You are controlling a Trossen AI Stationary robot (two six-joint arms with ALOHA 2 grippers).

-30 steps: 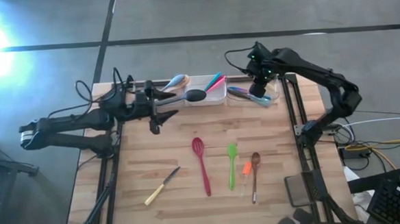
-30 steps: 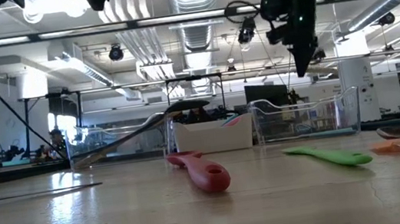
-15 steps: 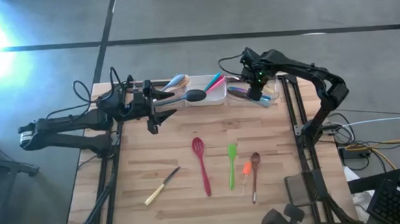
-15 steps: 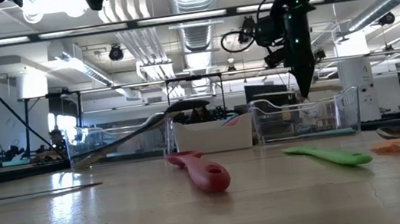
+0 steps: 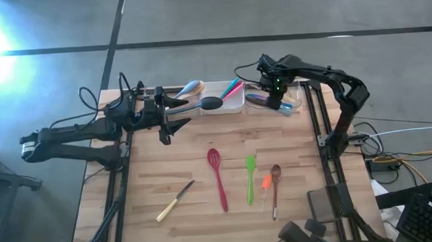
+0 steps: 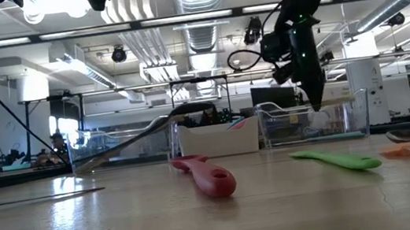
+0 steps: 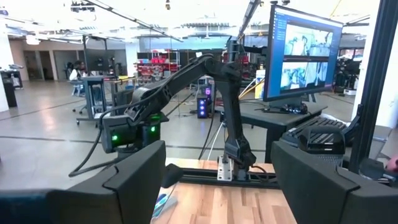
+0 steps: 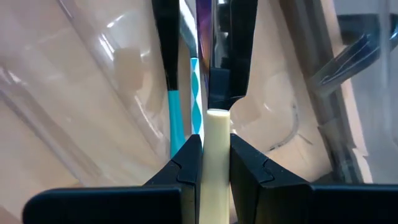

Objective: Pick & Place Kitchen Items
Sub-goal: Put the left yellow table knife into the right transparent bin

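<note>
My right gripper (image 5: 275, 97) hangs over the right clear tray (image 5: 295, 100), shut on a knife with a cream handle and dark blade (image 8: 219, 56). My left gripper (image 5: 178, 112) is open and empty, well above the black ladle (image 5: 209, 103). The ladle's bowl rests on the white tray's rim (image 6: 214, 126), and its handle slopes down to the left clear tray (image 6: 114, 147). On the table lie a red slotted spatula (image 5: 218, 177), a green spatula (image 5: 251, 178), a wooden spoon (image 5: 275, 190), a small orange item (image 5: 267, 183) and a cream-handled knife (image 5: 173, 201). My right gripper pinches the knife's cream handle (image 8: 216, 134) between its two fingers, close to where the handle meets the blade. The fingers point down and lie across the knife. The knife is held about level over the tray; whether its tip touches anything I cannot tell.
The white tray (image 5: 234, 105) holds pink and teal utensils. The right clear tray holds a teal-handled utensil (image 8: 175, 118) and others. A pale blue spoon (image 5: 191, 87) lies in the left clear tray. Black rails run along both table sides.
My right gripper has gone down toward the right clear tray with the knife, staying shut and pointing down. Its arm has folded in toward the table's left.
</note>
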